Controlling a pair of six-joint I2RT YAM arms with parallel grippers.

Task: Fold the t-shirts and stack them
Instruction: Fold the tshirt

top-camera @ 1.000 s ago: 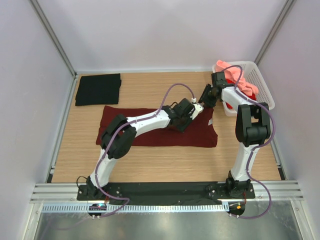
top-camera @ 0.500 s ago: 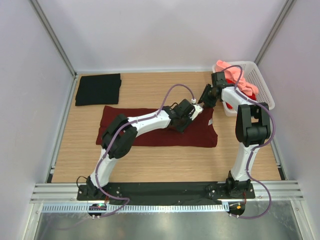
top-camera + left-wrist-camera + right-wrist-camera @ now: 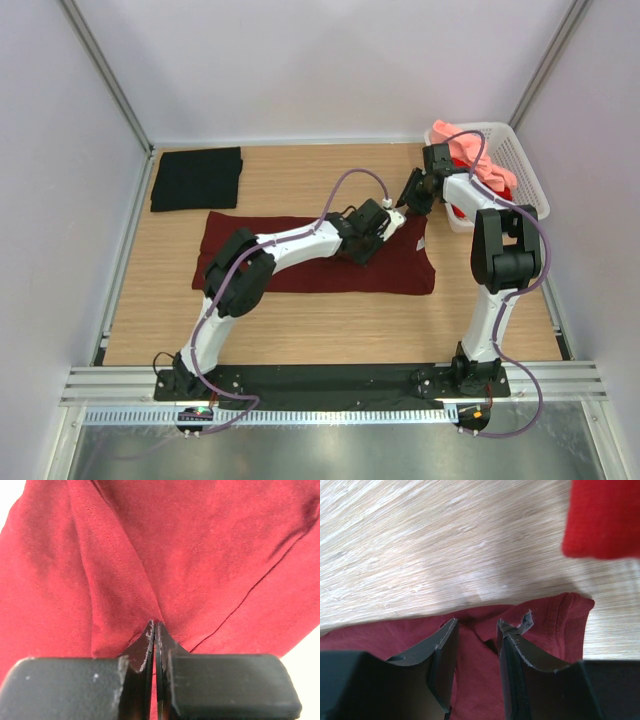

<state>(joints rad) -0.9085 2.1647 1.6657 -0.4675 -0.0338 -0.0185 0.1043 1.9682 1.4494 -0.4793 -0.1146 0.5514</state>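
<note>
Pinching maroon shirt fabric, left gripper is clamped tight; right gripper, jaws half apart, straddles its far-right hem. Shirt's long axis runs left-right, mostly left of both.

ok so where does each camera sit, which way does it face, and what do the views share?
Top external: fixed above and behind the bases, looking down at the table; left arm and right arm show whole, over the maroon t-shirt.
Left wrist: on the left arm, looking along the left gripper, shut on a fold of the maroon t-shirt.
Right wrist: on the right arm, facing down at table and shirt edge; right gripper in view, jaws apart.
Shared: all three see the maroon t-shirt.
</note>
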